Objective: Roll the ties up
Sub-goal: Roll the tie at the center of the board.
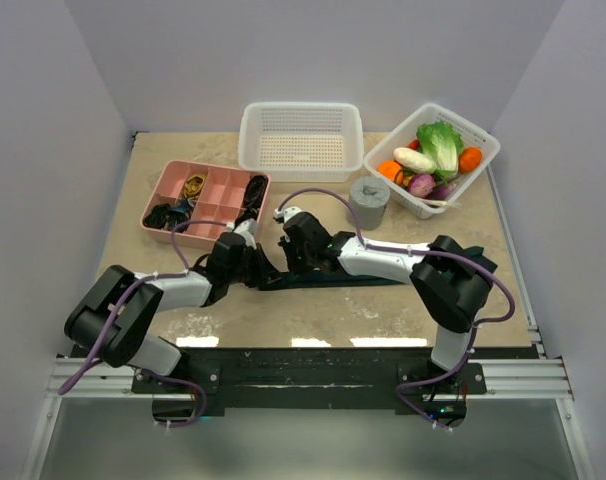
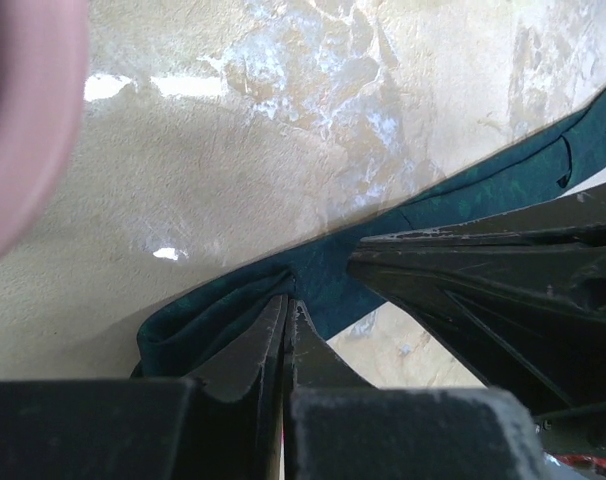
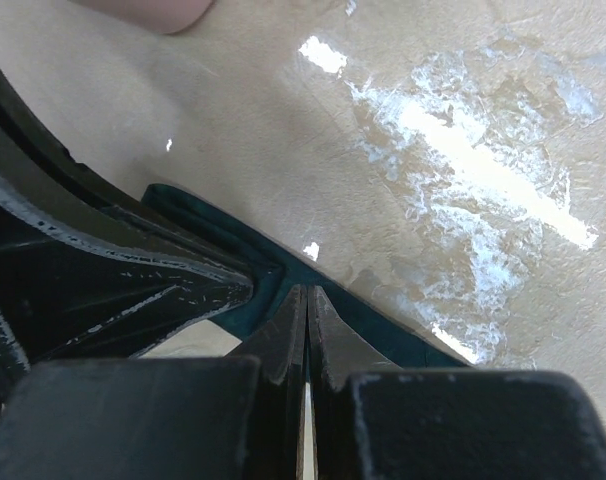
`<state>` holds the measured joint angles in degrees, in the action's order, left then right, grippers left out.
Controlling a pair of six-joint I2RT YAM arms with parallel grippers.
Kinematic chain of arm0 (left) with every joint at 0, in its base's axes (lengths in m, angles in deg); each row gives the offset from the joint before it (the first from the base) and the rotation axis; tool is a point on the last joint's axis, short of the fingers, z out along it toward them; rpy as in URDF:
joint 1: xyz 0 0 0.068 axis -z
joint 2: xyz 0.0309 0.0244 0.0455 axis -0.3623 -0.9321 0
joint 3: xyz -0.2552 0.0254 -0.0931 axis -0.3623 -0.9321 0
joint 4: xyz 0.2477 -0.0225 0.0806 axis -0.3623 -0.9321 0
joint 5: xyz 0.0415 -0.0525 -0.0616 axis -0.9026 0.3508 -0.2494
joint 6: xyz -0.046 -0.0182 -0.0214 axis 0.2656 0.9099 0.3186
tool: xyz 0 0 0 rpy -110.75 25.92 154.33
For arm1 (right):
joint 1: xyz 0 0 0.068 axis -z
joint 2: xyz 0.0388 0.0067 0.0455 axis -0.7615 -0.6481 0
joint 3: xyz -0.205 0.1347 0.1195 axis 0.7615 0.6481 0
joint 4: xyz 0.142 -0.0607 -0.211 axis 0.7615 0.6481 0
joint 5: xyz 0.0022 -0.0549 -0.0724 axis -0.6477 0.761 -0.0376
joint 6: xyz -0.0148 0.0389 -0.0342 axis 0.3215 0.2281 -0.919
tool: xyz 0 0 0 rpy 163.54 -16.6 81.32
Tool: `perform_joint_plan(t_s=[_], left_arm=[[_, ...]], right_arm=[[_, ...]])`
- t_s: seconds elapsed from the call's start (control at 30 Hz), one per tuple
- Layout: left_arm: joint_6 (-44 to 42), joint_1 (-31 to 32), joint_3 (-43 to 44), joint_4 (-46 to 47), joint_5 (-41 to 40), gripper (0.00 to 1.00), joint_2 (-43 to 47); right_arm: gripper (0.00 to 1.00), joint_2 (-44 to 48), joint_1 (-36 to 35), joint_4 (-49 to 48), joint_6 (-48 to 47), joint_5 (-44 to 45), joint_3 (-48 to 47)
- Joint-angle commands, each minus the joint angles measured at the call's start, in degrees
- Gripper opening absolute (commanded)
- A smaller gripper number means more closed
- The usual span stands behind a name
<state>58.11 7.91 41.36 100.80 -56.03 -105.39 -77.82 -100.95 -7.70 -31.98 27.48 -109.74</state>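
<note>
The dark teal tie (image 1: 368, 281) lies flat across the table's middle, running right from the two grippers. My left gripper (image 1: 255, 262) is shut on the tie's left end; in the left wrist view the tie (image 2: 333, 275) bunches at my closed fingertips (image 2: 290, 300). My right gripper (image 1: 291, 250) is shut and empty over the same end just beside it; in the right wrist view the tie (image 3: 283, 275) lies flat beneath my closed tips (image 3: 306, 292). The two grippers are almost touching. The right arm hides part of the tie.
A pink compartment tray (image 1: 215, 190) with black cords stands behind the left gripper. A white basket (image 1: 301, 140) is at the back. A grey cylinder (image 1: 368, 202) and a basket of vegetables (image 1: 433, 160) stand at the back right.
</note>
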Motion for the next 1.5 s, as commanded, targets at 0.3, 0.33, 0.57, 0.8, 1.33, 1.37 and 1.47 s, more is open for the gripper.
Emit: perform_joint_plan(t_s=[0.3,0.33,0.57,0.8,1.33,1.37,1.47], left_arm=[[-2.31,0.39,3.68,-8.75,-5.00,0.20,8.88],[-2.40,0.39,3.86,-9.45,-5.36,0.21,9.05],[-4.51,-0.05,6.14,-16.74,-8.96,0.29,11.77],[-7.06,-2.16,5.79,-20.27,-10.11,0.63,16.17],[-4.96,-11.04,-6.77,-7.89,4.31,0.76,18.11],[-4.69,-11.04,-7.04,-7.44,4.39,0.76,17.85],[-3.99,-11.13,-8.00,-6.04,4.75,0.75,16.88]], right_arm=[[0.00,4.80,0.11,-4.09,-1.33,-4.18,-0.05],[0.00,4.80,0.03,-4.18,-1.33,-5.32,-0.05],[0.00,3.31,0.02,-4.79,-1.51,-5.50,0.56],[0.00,2.95,0.03,-6.37,-1.25,-6.12,2.05],[0.00,1.46,0.02,-7.87,-1.07,-7.00,2.93],[0.00,1.11,0.02,-8.13,-1.07,-7.26,2.93],[0.00,0.58,-0.06,-9.01,-0.81,-7.26,3.46]])
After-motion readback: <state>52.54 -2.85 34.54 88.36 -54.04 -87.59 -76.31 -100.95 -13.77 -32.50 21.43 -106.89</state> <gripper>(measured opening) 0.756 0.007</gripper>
